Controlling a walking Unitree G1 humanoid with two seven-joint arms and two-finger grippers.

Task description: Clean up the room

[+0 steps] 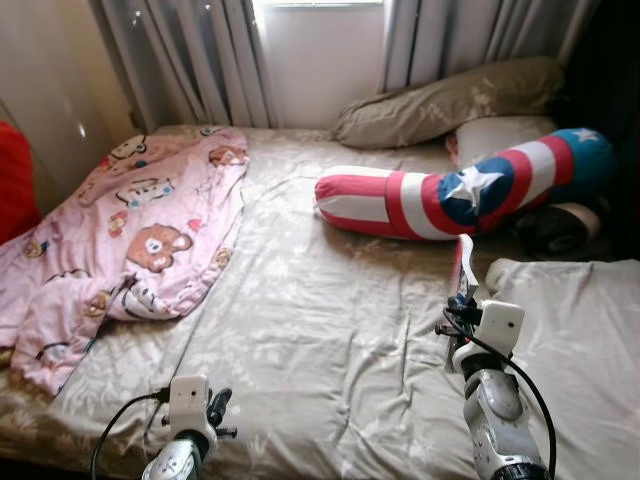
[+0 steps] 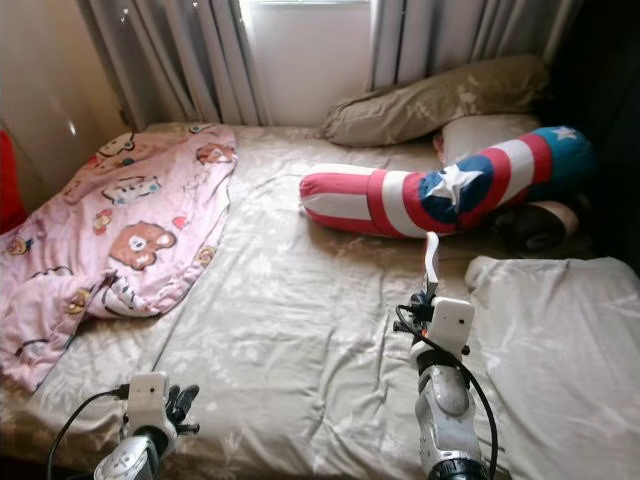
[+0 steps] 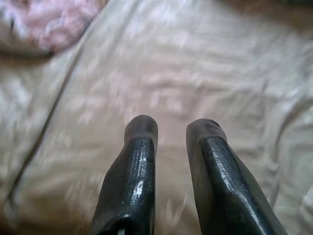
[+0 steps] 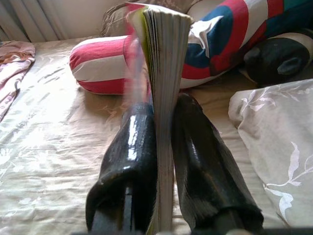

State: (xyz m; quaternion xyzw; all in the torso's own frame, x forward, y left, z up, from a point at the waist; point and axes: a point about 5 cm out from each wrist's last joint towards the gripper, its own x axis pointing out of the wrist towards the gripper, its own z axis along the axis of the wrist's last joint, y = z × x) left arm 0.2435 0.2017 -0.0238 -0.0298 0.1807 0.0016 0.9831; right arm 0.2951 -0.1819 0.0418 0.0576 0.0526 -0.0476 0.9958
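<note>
Your right gripper [image 4: 164,147] is clamping a thin book [image 4: 164,63] edge-on between both black fingers, holding it upright above the beige bedsheet [image 1: 330,330], long axis pointing toward twelve o'clock at the striped star bolster [image 1: 450,195]. Your left gripper [image 3: 171,161] is hovering low over the sheet at seven o'clock, fingers parted and gripping nothing. The pink cartoon blanket [image 1: 140,230] is lying crumpled at ten o'clock, nearer your left arm. A grey pillow [image 1: 570,330] is lying at three o'clock, just beside the book, likely the nearest landing spot.
</note>
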